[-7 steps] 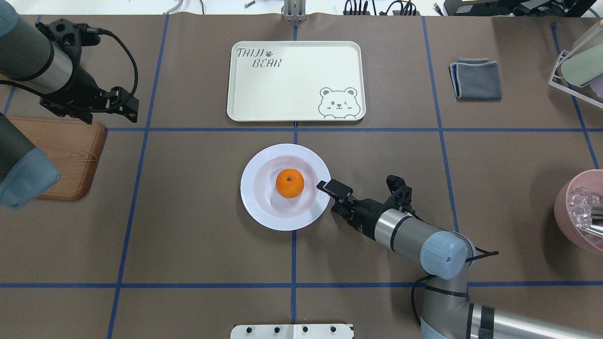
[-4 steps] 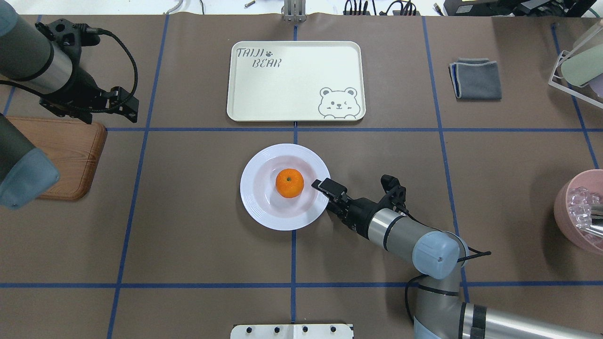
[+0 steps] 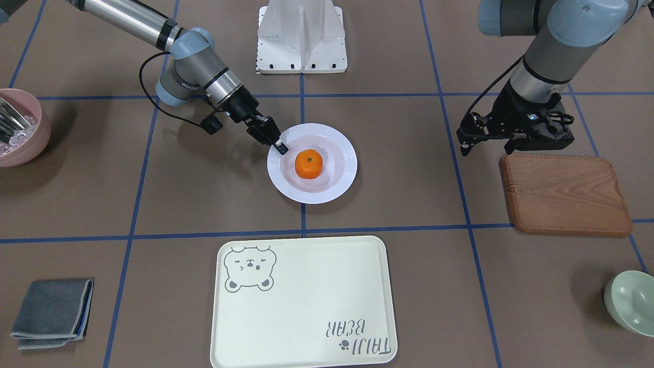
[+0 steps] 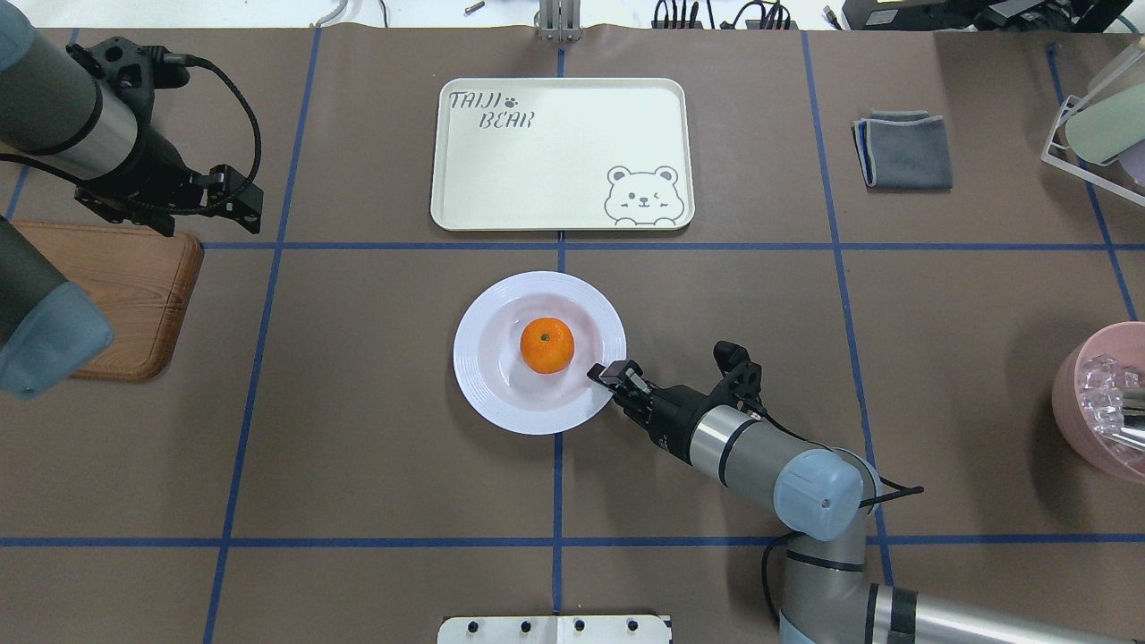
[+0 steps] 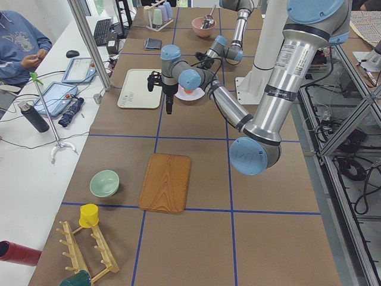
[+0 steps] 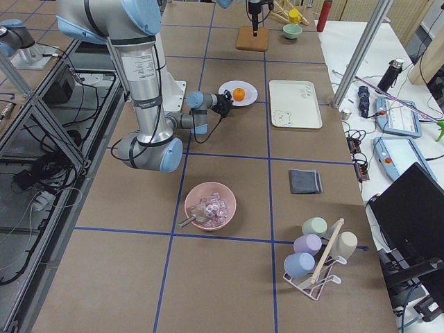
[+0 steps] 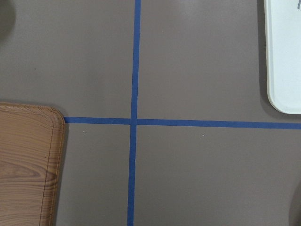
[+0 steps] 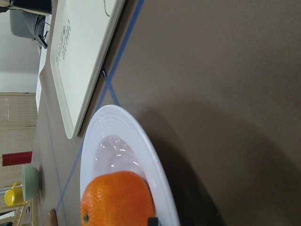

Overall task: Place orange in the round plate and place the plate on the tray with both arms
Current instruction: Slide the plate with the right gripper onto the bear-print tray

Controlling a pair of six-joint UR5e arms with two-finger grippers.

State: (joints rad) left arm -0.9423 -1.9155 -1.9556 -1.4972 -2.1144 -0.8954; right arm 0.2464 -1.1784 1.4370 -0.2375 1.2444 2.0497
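The orange (image 4: pixel 547 345) lies in the middle of the round plate (image 4: pixel 487 394), which rests on the table at its centre. My right gripper (image 4: pixel 610 374) reaches in from the right and is closing on the plate's near-right rim; in the front view its fingertips (image 3: pixel 280 147) sit on that rim. In the right wrist view the orange (image 8: pixel 117 200) and the plate's rim (image 8: pixel 155 165) fill the lower part. The tray (image 4: pixel 562 152) lies bare beyond the plate. My left gripper (image 4: pixel 249 206) hangs open at the far left, above the table beside the wooden board.
A brown wooden board (image 4: pixel 134 295) lies at the left edge. A folded grey cloth (image 4: pixel 903 150) sits back right. A pink bowl (image 4: pixel 1100 402) stands at the right edge, with a cup rack (image 4: pixel 1096 116) behind it. A pale green bowl (image 3: pixel 631 302) shows in the front view.
My right gripper slid left and lower onto the plate's rim and began closing on it. The plate shifted slightly to the left. The left arm stayed still.
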